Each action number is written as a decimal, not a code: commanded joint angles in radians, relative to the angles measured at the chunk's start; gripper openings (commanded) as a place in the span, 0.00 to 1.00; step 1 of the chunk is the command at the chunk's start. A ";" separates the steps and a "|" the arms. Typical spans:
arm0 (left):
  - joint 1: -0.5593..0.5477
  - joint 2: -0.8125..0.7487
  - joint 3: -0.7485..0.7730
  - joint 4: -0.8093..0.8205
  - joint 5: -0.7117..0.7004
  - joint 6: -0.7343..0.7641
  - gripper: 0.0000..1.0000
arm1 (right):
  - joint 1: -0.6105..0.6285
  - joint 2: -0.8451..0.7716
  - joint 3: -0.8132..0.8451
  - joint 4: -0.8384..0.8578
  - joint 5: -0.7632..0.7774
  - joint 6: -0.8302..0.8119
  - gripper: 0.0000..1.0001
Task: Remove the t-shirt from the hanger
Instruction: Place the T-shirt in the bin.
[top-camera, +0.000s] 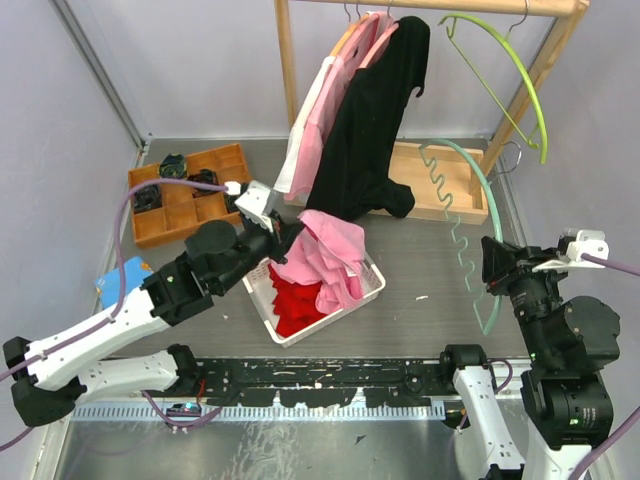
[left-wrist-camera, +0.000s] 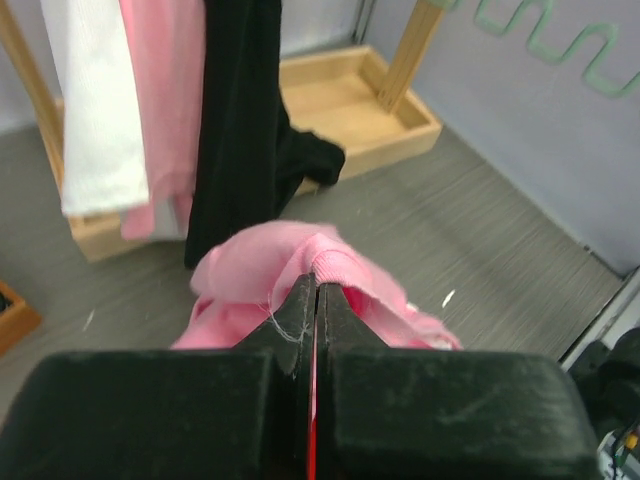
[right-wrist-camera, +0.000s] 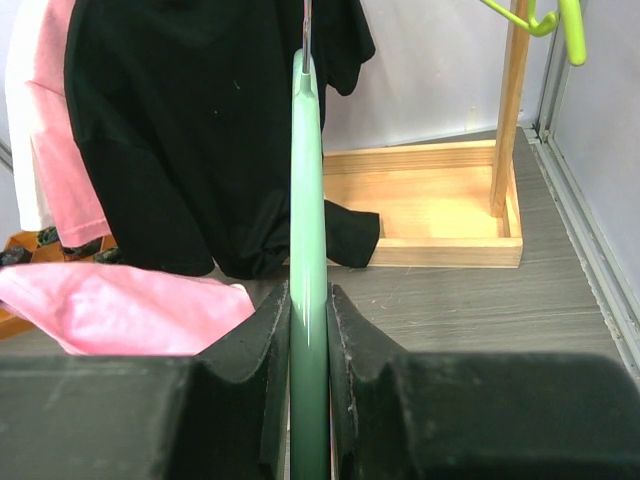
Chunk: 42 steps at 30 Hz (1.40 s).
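Observation:
The pink t-shirt (top-camera: 335, 250) hangs bunched from my left gripper (top-camera: 290, 235), draping down into the white basket (top-camera: 262, 305). In the left wrist view the jaws (left-wrist-camera: 317, 285) are shut on a fold of the t-shirt (left-wrist-camera: 255, 265). The bare mint-green hanger (top-camera: 478, 190) stands off the shirt to the right, with a wavy bar along its inner side. My right gripper (top-camera: 492, 262) is shut on its lower arm. In the right wrist view the hanger (right-wrist-camera: 308, 180) runs straight up between the closed fingers (right-wrist-camera: 309, 295).
Red cloth (top-camera: 300, 300) lies in the basket. The wooden rack (top-camera: 288, 60) carries a black shirt (top-camera: 370, 120), pink and white shirts, and a light-green hanger (top-camera: 510, 60). Its wooden base tray (top-camera: 440, 180) sits behind. A compartment box (top-camera: 170, 215) stands at the left.

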 joint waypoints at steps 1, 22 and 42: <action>-0.001 -0.016 -0.086 0.015 -0.066 -0.065 0.00 | -0.002 0.004 0.003 0.132 -0.014 0.013 0.01; -0.059 0.090 -0.346 -0.197 -0.185 -0.274 0.00 | -0.002 0.027 -0.061 0.188 -0.032 0.023 0.01; -0.067 0.054 -0.275 -0.448 -0.197 -0.328 0.18 | -0.002 0.078 -0.054 0.232 -0.018 0.018 0.01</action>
